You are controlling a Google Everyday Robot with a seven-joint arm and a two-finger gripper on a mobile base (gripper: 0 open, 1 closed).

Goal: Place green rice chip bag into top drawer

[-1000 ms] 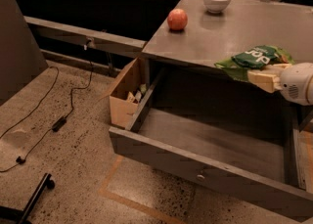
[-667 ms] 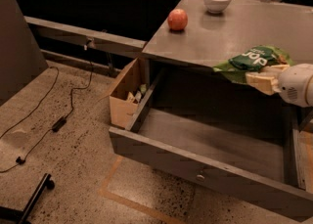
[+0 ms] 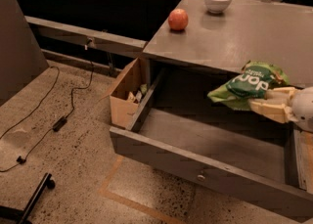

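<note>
Claw [image 3: 259,102] at right edge, clamped on green rice chip bag [image 3: 252,83]. Bag hangs in air over open top drawer [image 3: 195,162], by counter [image 3: 234,37] front edge. Apple [image 3: 178,19] & white bowl [image 3: 218,0] further back on counter. Cardboard box [image 3: 123,96] on floor, left of drawer.

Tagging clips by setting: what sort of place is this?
Probably an office kitchen area: grey countertop bearing a red apple and white bowl, open grey drawer below. Cream gripper, at right, holds a crinkled green bag above it.
</note>
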